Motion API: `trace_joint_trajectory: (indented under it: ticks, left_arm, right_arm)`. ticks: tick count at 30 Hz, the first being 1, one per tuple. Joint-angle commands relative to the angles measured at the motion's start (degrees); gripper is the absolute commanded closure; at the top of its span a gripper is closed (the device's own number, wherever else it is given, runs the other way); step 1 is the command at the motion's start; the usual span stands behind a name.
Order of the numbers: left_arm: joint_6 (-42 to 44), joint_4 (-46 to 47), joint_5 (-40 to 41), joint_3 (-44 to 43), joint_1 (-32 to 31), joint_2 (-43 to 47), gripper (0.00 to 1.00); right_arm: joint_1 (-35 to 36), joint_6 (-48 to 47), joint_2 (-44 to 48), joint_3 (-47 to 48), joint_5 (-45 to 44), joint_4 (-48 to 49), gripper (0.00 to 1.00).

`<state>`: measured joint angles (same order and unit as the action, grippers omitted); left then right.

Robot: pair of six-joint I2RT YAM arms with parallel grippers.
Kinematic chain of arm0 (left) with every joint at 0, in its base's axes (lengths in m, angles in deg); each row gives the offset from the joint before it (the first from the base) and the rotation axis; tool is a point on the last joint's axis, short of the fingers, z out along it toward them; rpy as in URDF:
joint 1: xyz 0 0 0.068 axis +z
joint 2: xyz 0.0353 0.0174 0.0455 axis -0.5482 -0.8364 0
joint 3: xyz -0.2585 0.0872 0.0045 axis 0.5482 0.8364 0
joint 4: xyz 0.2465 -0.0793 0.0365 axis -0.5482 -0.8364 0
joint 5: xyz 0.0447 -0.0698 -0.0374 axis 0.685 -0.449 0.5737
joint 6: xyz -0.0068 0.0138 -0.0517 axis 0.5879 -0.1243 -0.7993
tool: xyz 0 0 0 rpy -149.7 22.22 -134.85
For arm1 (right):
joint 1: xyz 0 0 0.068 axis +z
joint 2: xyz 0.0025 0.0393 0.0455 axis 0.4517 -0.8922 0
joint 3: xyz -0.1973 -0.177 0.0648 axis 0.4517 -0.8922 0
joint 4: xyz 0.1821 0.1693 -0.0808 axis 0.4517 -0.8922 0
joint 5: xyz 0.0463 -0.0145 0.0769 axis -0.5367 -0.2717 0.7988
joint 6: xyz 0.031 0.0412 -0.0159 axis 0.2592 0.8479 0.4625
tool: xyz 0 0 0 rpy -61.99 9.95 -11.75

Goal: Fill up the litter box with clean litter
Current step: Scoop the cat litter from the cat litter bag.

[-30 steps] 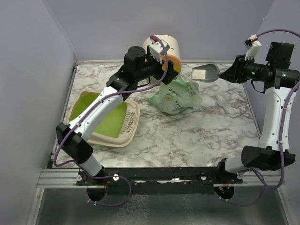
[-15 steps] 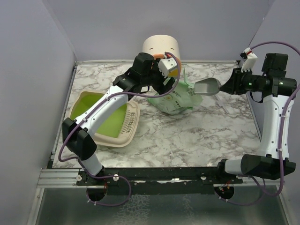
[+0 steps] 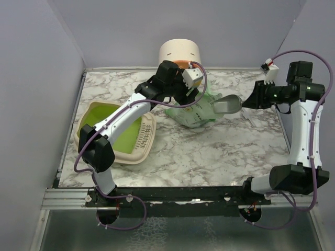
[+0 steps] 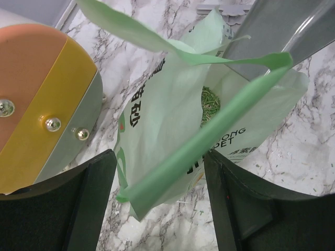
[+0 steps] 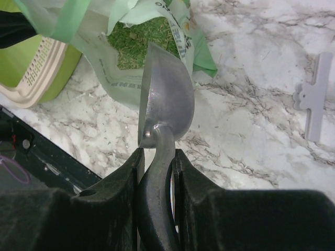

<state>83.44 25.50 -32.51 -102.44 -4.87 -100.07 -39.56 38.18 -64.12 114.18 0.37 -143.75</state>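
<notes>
From above, we record the mint-green bag (image 3: 196, 112) lying on the marble desk (image 3: 209, 151), its mouth turned up. The litter box (image 3: 138, 151) sits on the desk to the left of the bag and apart from it, lime-green inside, its slotted panel on the side toward the bag. The cream cylinder (image 3: 179, 51) stands just behind the bag. The left hand (image 3: 193, 95) is over the bag's left upper edge. The right hand (image 3: 250, 99) is to the right of the bag and carries a grey metal scoop (image 3: 227, 104), whose bowl reaches the bag's mouth. In the left wrist view, the fingers (image 4: 89, 204) stand apart, unclenched, with the bag's upper part and its folded green rim between them; we cannot tell whether they press the film. The clean litter (image 4: 210, 102) shows as greenish granules inside the bag, the scoop enters at the bag's upper right, and the cylinder's orange and yellow face lies to the bag's left. In the right wrist view, the right hand is clenched on the scoop's dark handle; the bowl is turned on edge, its tip at the bag's opening above the litter. Fine specks lie on the desk around the bag, and a white clip (image 5: 313, 102) lies to the right of the bag, well apart from it.
</notes>
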Motion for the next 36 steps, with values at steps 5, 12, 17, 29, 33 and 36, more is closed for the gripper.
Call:
trace_joint_trajectory:
  ticks: [5, 12, 17, 29, 33, 36]
  left_arm:
    - [0.0, 2.6, 0.5, -2.8, -0.6, 0.5, 0.33]
    - [-0.4, 3.1, 0.7, -2.4, -0.6, 0.8, 0.49]
    - [-0.9, 3.2, -0.8, -2.3, -0.7, 0.3, 0.73]
    - [-4.5, 3.4, -4.4, -4.6, -0.6, -0.4, 1.0]
    - [-5.8, 4.0, -5.2, -4.6, -0.7, 0.2, 1.0]
    - [-6.5, 4.4, -5.3, -4.4, -0.7, 0.6, 1.0]
  right_arm:
    - [0.3, -2.4, -2.6, 1.7, 3.8, -2.1, 0.99]
    - [5.4, -0.7, -6.4, 0.3, 1.9, 0.5, 0.99]
    - [8.2, 1.3, -9.7, 1.8, -2.0, 3.7, 0.99]
    - [14.1, 4.1, -16.2, 7.8, -9.8, 7.8, 0.99]
    - [16.4, 4.3, -17.5, 8.1, -11.3, 7.9, 0.99]
    - [17.8, 4.6, -18.0, 7.0, -12.8, 9.1, 0.99]
